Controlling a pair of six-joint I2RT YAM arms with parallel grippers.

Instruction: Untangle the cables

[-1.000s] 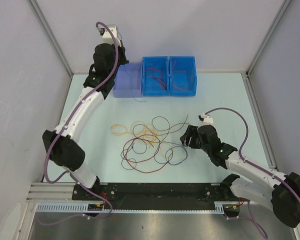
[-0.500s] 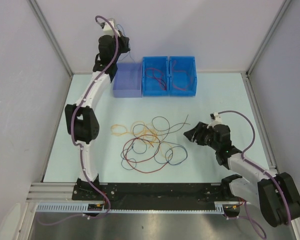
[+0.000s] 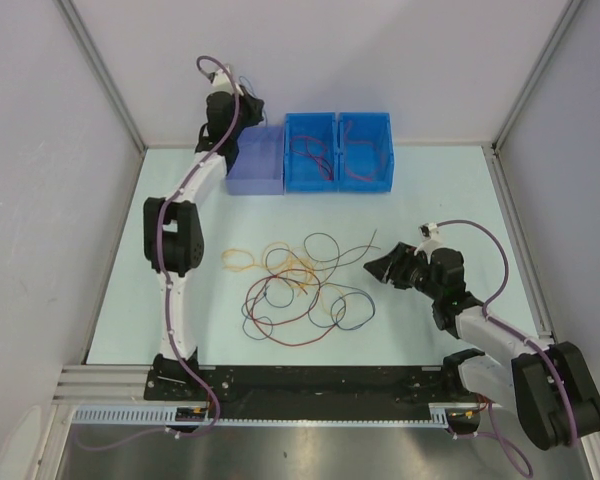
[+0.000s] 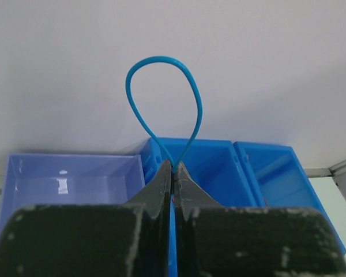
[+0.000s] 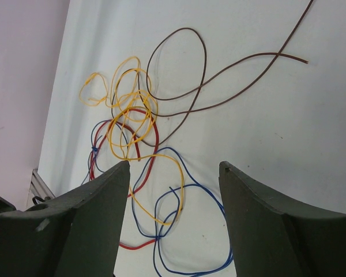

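Progress: left fingers [image 4: 158, 190] have lifted a pinched blue wire [image 4: 161, 56] above the bins [image 3: 336, 150]; right fingers [image 5: 92, 219] gape beside the tangle [image 5: 130, 124].

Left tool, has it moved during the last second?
Yes. The left tool, shut on a blue cable, shifted downward near the purple bin.

Each arm [image 3: 172, 310] has white links, black joints, a purple cable [image 3: 499, 255]; left gripper [image 4: 173, 167] and right gripper [image 5: 174, 164] are scuffed, dark.
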